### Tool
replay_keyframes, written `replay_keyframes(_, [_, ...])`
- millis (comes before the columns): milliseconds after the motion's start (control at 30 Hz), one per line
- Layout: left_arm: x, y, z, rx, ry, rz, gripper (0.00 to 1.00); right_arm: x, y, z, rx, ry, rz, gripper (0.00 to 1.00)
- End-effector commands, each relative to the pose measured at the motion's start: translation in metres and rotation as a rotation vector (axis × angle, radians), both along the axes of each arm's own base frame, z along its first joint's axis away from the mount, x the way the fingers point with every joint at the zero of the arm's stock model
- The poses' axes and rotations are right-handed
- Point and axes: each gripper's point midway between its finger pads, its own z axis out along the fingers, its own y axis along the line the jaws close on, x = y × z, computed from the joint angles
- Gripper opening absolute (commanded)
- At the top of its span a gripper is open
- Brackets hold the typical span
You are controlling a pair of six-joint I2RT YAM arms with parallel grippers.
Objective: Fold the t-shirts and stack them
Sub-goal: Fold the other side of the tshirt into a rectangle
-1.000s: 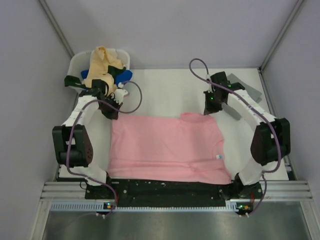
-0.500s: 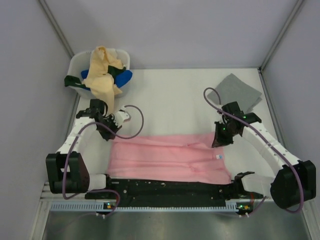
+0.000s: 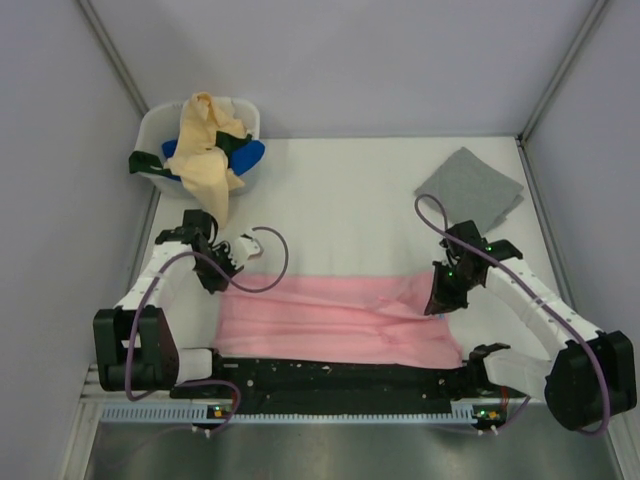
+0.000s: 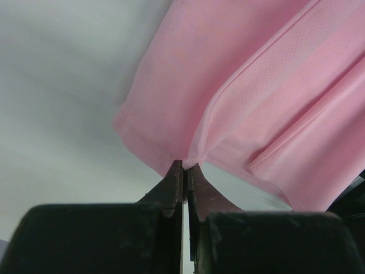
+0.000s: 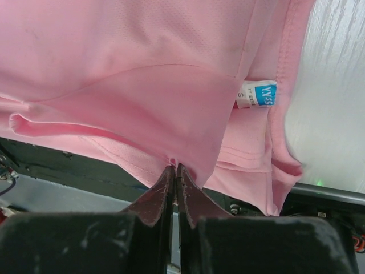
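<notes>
1. As both arms draw back toward the near edge, the pink tee (image 3: 335,318) has gone from a sheet spread flat a second ago to a narrow band across the near tabletop (image 3: 340,200).
2. The left tool (image 4: 183,165) is clamped on a pinch of pink cloth at the band's far left corner, its tips pressed together with the cloth caught between them.
3. The right tool (image 5: 174,167) is likewise clamped on a doubled edge of the tee at the right end, close to the white-and-blue label (image 5: 256,94).
4. This change suggests the far half has been carried over the near half, so the first fold looks nearly laid. It is not yet released, and the cloth rises in ridges toward each pinch.
5. The grey tee (image 3: 470,185) lies folded at the far right, well apart from the pink one, and probably marks where the stack goes.
6. At the far left, the tub (image 3: 152,128) holds a yellow tee (image 3: 205,150) draped over its rim and a blue tee (image 3: 250,152), both yet to be folded.
</notes>
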Motion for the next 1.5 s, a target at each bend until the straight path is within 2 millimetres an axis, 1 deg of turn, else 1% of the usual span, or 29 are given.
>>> replay_keyframes(0, [-0.011, 0.003, -0.001, 0.018, 0.037, -0.025, 0.00, -0.016, 0.002, -0.008, -0.009, 0.067, -0.006, 0.00])
replay_keyframes(33, [-0.016, 0.003, -0.002, 0.019, 0.061, -0.028, 0.00, -0.019, 0.001, -0.010, -0.016, 0.083, -0.005, 0.00])
replay_keyframes(67, [-0.020, 0.004, -0.003, 0.024, 0.081, -0.027, 0.05, -0.023, 0.001, -0.012, -0.018, 0.096, -0.007, 0.12])
replay_keyframes(100, [-0.027, 0.006, -0.002, 0.031, 0.111, -0.023, 0.16, -0.027, 0.002, -0.013, -0.014, 0.115, -0.011, 0.29])
replay_keyframes(133, [-0.031, 0.007, 0.002, 0.037, 0.130, -0.015, 0.29, -0.033, 0.004, -0.014, 0.001, 0.133, -0.012, 0.51])
replay_keyframes(167, [-0.038, 0.008, 0.008, 0.041, 0.160, -0.006, 0.42, -0.039, 0.007, -0.013, 0.025, 0.156, -0.009, 0.65])
replay_keyframes(200, [-0.044, 0.009, 0.016, 0.047, 0.184, -0.002, 0.63, -0.044, 0.012, -0.010, 0.061, 0.170, 0.001, 0.67])
replay_keyframes(233, [-0.047, 0.011, 0.025, 0.055, 0.183, -0.002, 0.67, -0.046, 0.014, -0.005, 0.081, 0.169, 0.005, 0.70])
replay_keyframes(300, [-0.049, 0.012, 0.043, 0.055, 0.157, -0.016, 0.68, -0.031, 0.017, 0.015, 0.094, 0.081, 0.001, 0.70])
replay_keyframes(367, [-0.042, 0.003, 0.059, 0.007, 0.123, -0.025, 0.68, -0.004, 0.019, 0.037, 0.089, -0.042, -0.015, 0.68])
replay_keyframes(400, [-0.034, -0.004, 0.066, -0.031, 0.099, -0.024, 0.67, 0.010, 0.021, 0.045, 0.084, -0.101, -0.011, 0.65])
replay_keyframes(433, [-0.025, -0.013, 0.066, -0.080, 0.088, -0.003, 0.63, 0.026, 0.027, 0.053, 0.085, -0.165, -0.001, 0.59])
replay_keyframes(467, [-0.017, -0.020, 0.063, -0.118, 0.080, 0.019, 0.55, 0.039, 0.034, 0.057, 0.088, -0.211, 0.011, 0.47])
replay_keyframes(500, [-0.007, -0.025, 0.056, -0.123, 0.072, 0.035, 0.45, 0.048, 0.044, 0.059, 0.098, -0.232, 0.041, 0.36])
replay_keyframes(533, [-0.001, -0.024, 0.047, -0.113, 0.085, 0.078, 0.34, 0.056, 0.054, 0.059, 0.103, -0.252, 0.072, 0.25])
replay_keyframes(567, [0.003, -0.031, 0.038, -0.099, 0.097, 0.070, 0.29, 0.061, 0.060, 0.051, 0.084, -0.248, 0.099, 0.13])
replay_keyframes(600, [0.005, -0.031, 0.029, -0.085, 0.118, 0.084, 0.27, 0.063, 0.066, 0.042, 0.062, -0.237, 0.126, 0.04])
replay_keyframes(633, [0.007, -0.031, 0.021, -0.077, 0.127, 0.095, 0.27, 0.065, 0.070, 0.030, 0.046, -0.220, 0.146, 0.00])
replay_keyframes(733, [0.004, -0.017, -0.008, 0.001, 0.159, 0.139, 0.27, 0.056, 0.075, -0.009, -0.020, -0.130, 0.214, 0.00])
replay_keyframes(800, [0.000, -0.007, -0.027, 0.060, 0.176, 0.155, 0.27, 0.044, 0.079, -0.026, -0.042, -0.088, 0.263, 0.00])
replay_keyframes(900, [-0.010, 0.004, -0.049, 0.122, 0.213, 0.168, 0.27, 0.020, 0.092, -0.030, -0.005, -0.057, 0.348, 0.00])
replay_keyframes(967, [-0.011, 0.007, -0.057, 0.139, 0.219, 0.176, 0.28, 0.001, 0.101, -0.029, 0.029, -0.034, 0.395, 0.00])
replay_keyframes(1000, [-0.012, 0.008, -0.058, 0.141, 0.222, 0.178, 0.28, -0.013, 0.104, -0.029, 0.050, -0.010, 0.418, 0.00])
replay_keyframes(1067, [-0.008, 0.006, -0.055, 0.132, 0.207, 0.183, 0.28, -0.038, 0.106, -0.028, 0.063, 0.038, 0.446, 0.00])
replay_keyframes(1133, [-0.002, 0.003, -0.048, 0.113, 0.186, 0.178, 0.31, -0.059, 0.111, -0.021, 0.074, 0.057, 0.485, 0.00])
replay_keyframes(1267, [0.011, -0.006, -0.028, 0.058, 0.128, 0.152, 0.34, -0.086, 0.121, -0.001, 0.124, 0.063, 0.550, 0.00])
replay_keyframes(1333, [0.013, -0.013, -0.018, 0.026, 0.120, 0.141, 0.36, -0.086, 0.117, 0.006, 0.111, 0.051, 0.554, 0.00])
replay_keyframes(1367, [0.014, -0.017, -0.012, 0.008, 0.117, 0.132, 0.36, -0.079, 0.112, 0.009, 0.082, 0.022, 0.537, 0.00])
replay_keyframes(1467, [0.012, -0.031, 0.002, -0.044, 0.103, 0.102, 0.37, -0.041, 0.085, 0.006, -0.025, -0.038, 0.365, 0.00])
